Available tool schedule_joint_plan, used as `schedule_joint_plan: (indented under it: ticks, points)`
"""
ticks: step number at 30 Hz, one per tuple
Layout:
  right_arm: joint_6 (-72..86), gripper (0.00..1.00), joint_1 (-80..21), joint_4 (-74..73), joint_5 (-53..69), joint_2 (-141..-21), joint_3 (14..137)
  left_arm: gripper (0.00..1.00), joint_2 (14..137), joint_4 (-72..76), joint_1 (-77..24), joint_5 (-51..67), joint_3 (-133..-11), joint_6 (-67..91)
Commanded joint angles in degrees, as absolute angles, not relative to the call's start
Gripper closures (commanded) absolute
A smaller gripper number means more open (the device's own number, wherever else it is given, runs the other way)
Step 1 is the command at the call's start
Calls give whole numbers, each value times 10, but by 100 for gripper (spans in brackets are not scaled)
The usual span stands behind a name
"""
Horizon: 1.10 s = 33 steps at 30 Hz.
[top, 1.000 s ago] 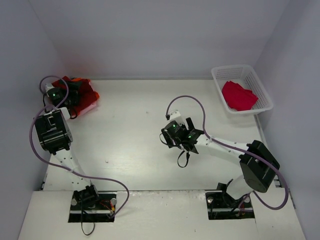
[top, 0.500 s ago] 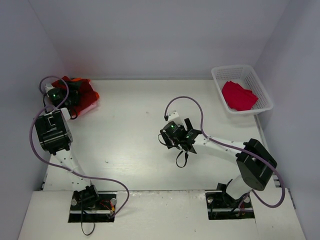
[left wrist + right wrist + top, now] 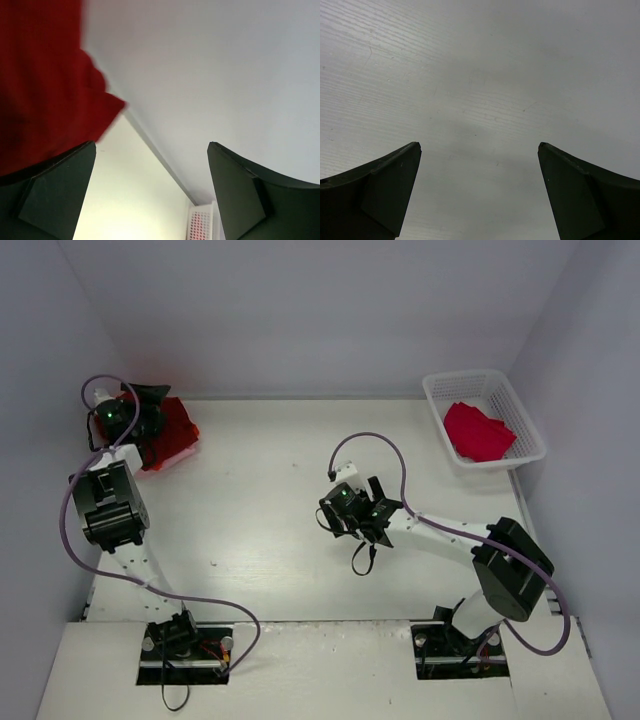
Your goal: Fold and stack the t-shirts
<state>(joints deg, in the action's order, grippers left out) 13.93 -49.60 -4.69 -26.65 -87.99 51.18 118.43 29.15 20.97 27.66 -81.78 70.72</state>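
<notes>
Lifted and swung toward the far left corner since a second ago, the left pincer now sits over the back part of the red t-shirt pile, and the orange cloth that showed at the pile's top edge earlier is no longer seen from above. Its jaws stand wide apart with nothing between them. In the left wrist view red cloth fills the upper left and reaches down to the left finger; whether it touches that finger cannot be told. The pile lies in the far left corner of the counter, close to the left wall and the back wall.

The right pincer has shifted slightly left and hangs over bare counter near the middle, jaws fully spread, gripping nothing.

A crimson t-shirt lies crumpled inside the white lattice basket, which stands in the far right corner, its outer rim near the right wall. Between pile and basket the counter is one broad open stretch.
</notes>
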Motion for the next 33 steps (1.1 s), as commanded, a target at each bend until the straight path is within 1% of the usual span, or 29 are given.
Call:
schedule_joint_plan:
  ticks: [1, 6, 15, 21, 28, 33]
  points:
    - [150, 0, -502, -21, -276, -870, 524, 12, 1094, 317, 190, 301, -862, 705]
    - [153, 0, -504, -21, -277, -861, 514, 12, 1071, 301, 168, 300, -882, 705]
    - [157, 0, -504, -18, -276, -859, 497, 12, 1050, 264, 172, 271, -893, 668]
    - [159, 0, -504, -17, -270, -853, 494, 12, 1078, 253, 192, 261, -920, 650]
    - [160, 0, -504, -12, -264, -861, 494, 12, 1089, 253, 214, 245, -912, 617]
    - [164, 0, -504, -12, -258, -862, 497, 12, 1119, 246, 225, 223, -925, 597]
